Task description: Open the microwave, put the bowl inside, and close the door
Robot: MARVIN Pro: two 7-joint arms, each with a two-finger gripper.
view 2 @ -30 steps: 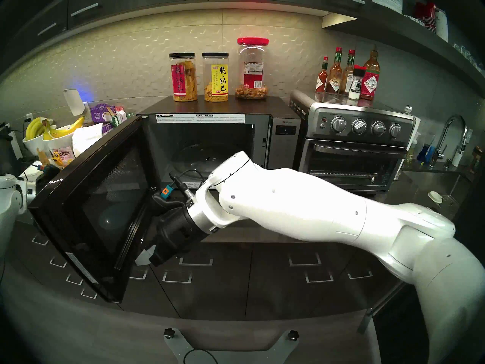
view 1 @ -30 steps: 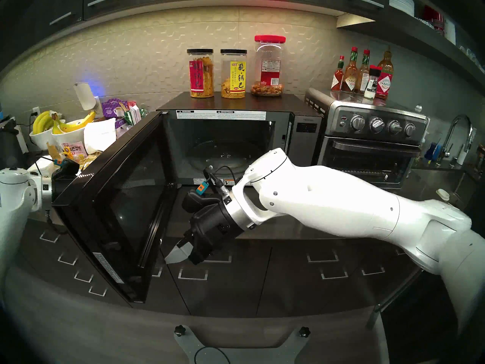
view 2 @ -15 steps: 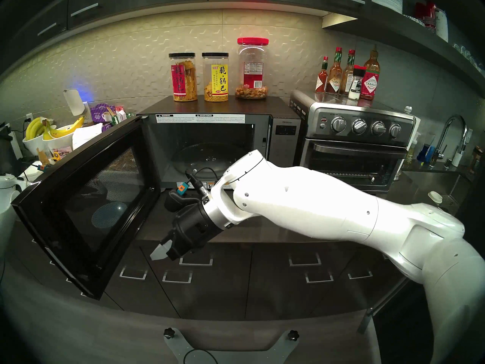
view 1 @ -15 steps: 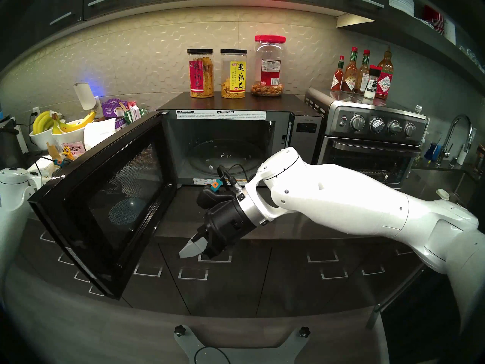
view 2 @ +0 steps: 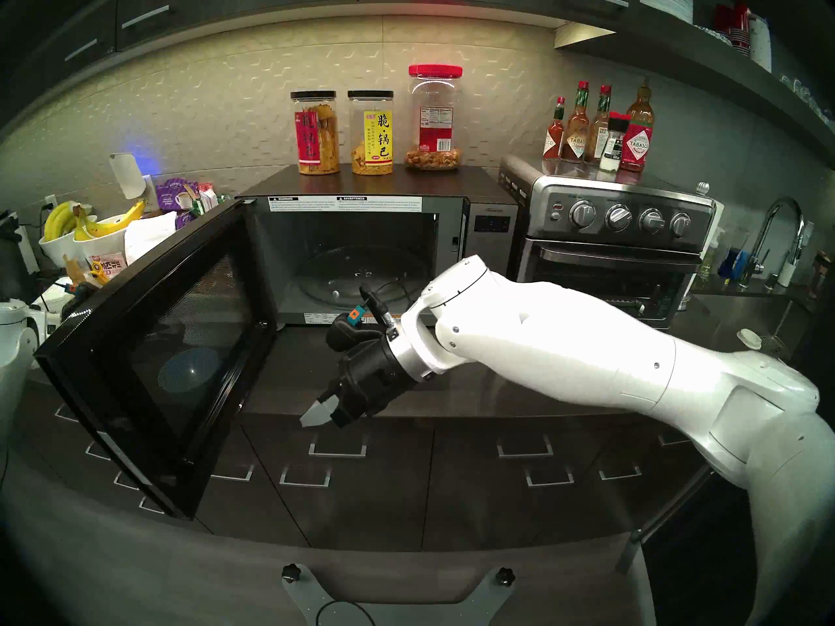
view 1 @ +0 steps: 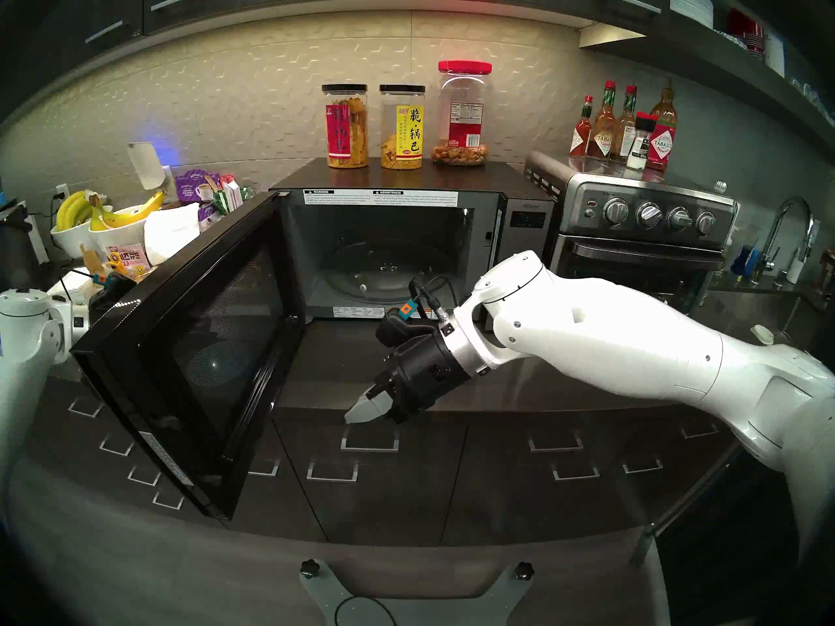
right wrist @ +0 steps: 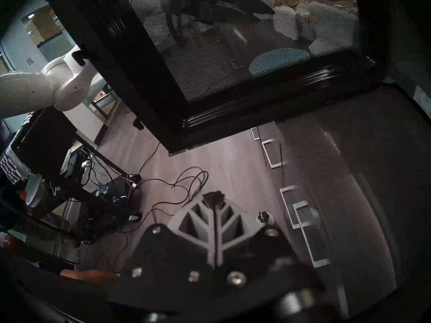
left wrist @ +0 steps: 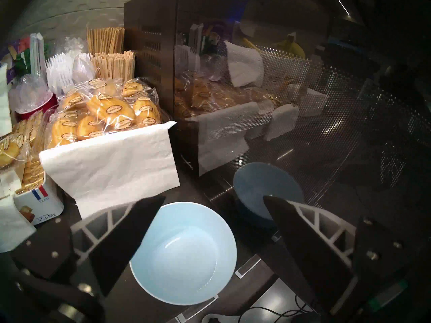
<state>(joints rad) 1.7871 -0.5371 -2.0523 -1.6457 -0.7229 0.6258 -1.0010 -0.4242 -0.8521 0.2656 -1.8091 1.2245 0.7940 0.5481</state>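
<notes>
The microwave (view 1: 409, 178) stands on the counter with its door (view 1: 217, 340) swung out to the left, showing the bare glass turntable (view 1: 384, 268). The light-blue bowl (left wrist: 186, 252) sits upright on the counter behind the door. It also shows faintly through the door's mesh (view 2: 189, 372) (right wrist: 277, 61). My left gripper (left wrist: 213, 199) hovers open just above the bowl, a finger on each side, touching nothing. My right gripper (view 1: 357, 415) (view 2: 309, 419) (right wrist: 213, 195) is shut and holds nothing. It hangs over the counter's front edge, right of the door and apart from it.
A napkin (left wrist: 112, 161) and packets of small cakes (left wrist: 109, 110) crowd the bowl's far left. Jars (view 1: 402, 128) stand on the microwave. A steel toaster oven (view 1: 641, 245) with sauce bottles is to its right. Banana bowls (view 1: 108, 227) are far left and drawers (view 1: 370, 444) lie below.
My right gripper has drawn back to the right, off the door's inner edge. The door swung wider, then came back a little. The left arm has barely moved.
</notes>
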